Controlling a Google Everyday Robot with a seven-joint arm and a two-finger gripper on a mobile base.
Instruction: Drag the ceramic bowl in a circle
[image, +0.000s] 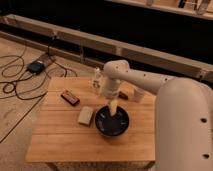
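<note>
1. One pale robot arm (137, 80) reached in from the right over a wooden worktop (60, 135), with its claw (114, 107) pointing straight down.
2. The ceramic bowl (104, 125), dark and glossy, sat near the middle of the worktop, toward the front edge. The claw's tips met it on its far side, at or just inside the rim; which of the two could not be told.
3. The claw was released, its jaws spread wide, and it did not appear to clasp anything.
4. A pale block (85, 115) lay just beside the bowl on its left. A small dark brown object (70, 97) lay farther back and to the left, apart from both.
5. As a judgement, the step in hand looked like setting the claw against the bowl before dragging it. To do this well, the tips should bear on the inside wall or pinch the rim firmly, then travel low and slowly so the bowl slides rather than tips.
6. The circle would best be small, swung away from the pale block, which lay close enough to be knocked, and clear of the front edge.
</note>
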